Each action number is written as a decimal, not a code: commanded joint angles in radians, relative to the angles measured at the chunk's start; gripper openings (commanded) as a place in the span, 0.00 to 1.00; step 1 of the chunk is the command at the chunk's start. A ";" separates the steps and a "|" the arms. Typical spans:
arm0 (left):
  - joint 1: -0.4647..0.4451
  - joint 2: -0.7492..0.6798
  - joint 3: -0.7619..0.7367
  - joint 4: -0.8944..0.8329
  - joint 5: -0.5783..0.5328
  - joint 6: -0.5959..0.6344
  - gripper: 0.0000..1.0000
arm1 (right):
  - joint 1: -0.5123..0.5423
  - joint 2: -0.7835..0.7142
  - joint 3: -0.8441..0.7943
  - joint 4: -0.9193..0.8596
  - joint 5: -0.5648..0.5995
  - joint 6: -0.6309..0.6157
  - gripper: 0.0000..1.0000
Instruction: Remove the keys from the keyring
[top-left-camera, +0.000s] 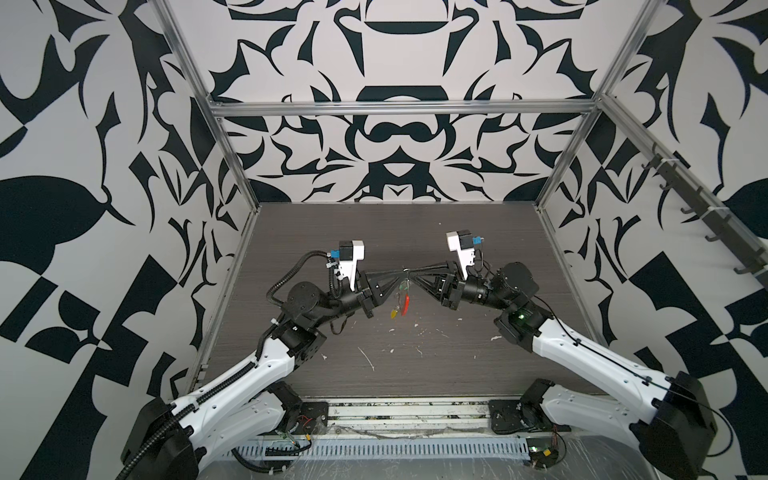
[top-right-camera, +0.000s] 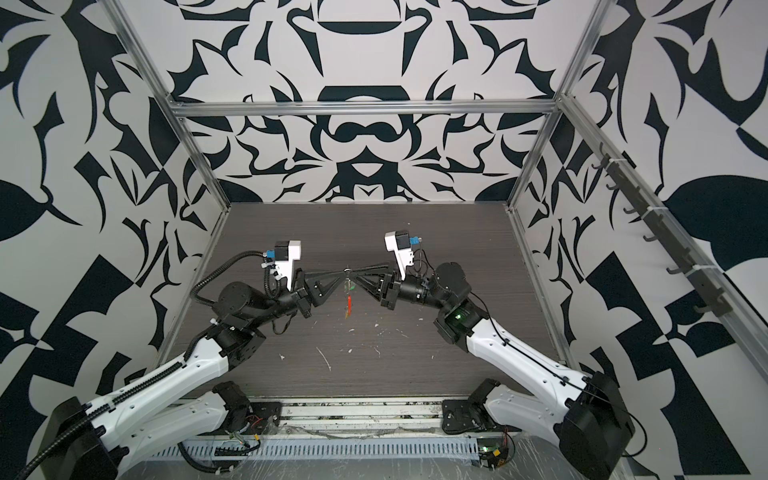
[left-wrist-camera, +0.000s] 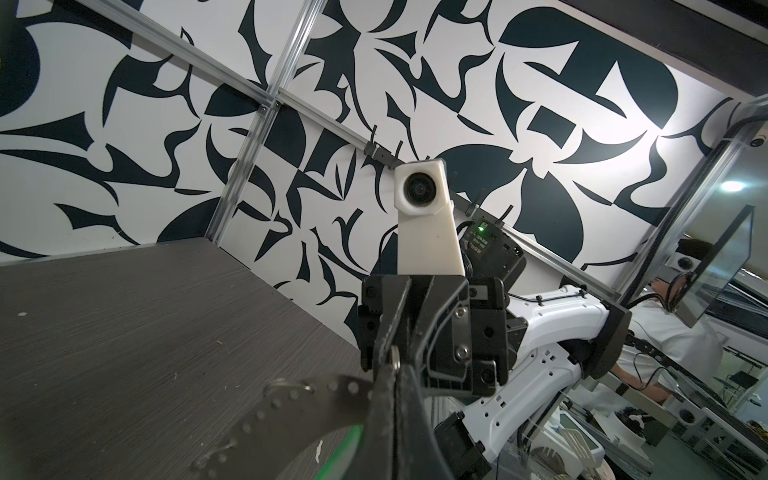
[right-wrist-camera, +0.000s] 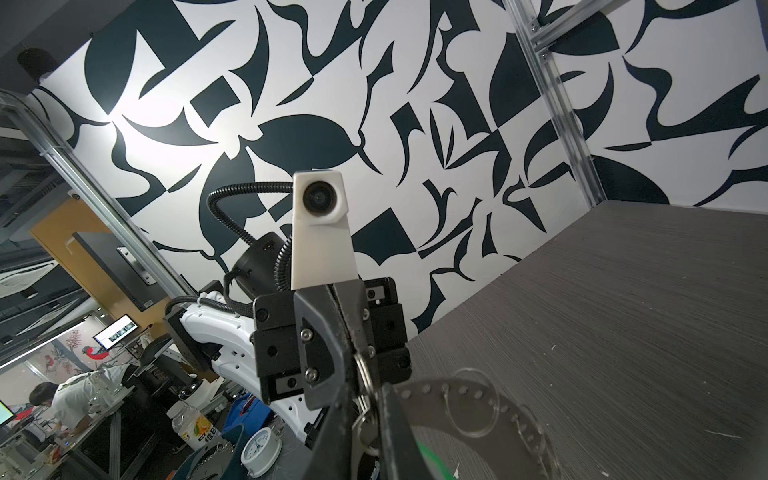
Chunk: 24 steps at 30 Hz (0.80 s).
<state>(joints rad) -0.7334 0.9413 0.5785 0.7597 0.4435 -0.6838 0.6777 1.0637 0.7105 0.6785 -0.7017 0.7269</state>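
Top view, keyring (top-left-camera: 407, 301) over scuffed table (top-left-camera: 415, 232)

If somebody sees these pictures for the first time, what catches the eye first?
The left gripper and right gripper meet tip to tip above the middle of the table, with the keyring and the keys dangling below them. Around them, the walls carry a bold black-and-white pattern.
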 joint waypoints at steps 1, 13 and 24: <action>-0.003 -0.015 -0.006 0.047 -0.005 0.000 0.00 | 0.005 -0.009 0.049 0.063 -0.009 -0.005 0.10; -0.003 -0.079 0.030 -0.159 0.013 0.015 0.41 | 0.005 -0.100 0.177 -0.476 0.018 -0.247 0.00; -0.003 -0.078 0.178 -0.553 0.127 0.109 0.34 | 0.004 -0.053 0.430 -1.076 -0.013 -0.557 0.00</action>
<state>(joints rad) -0.7334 0.8513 0.7002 0.3389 0.5117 -0.6170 0.6785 0.9943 1.0660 -0.2344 -0.6956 0.2825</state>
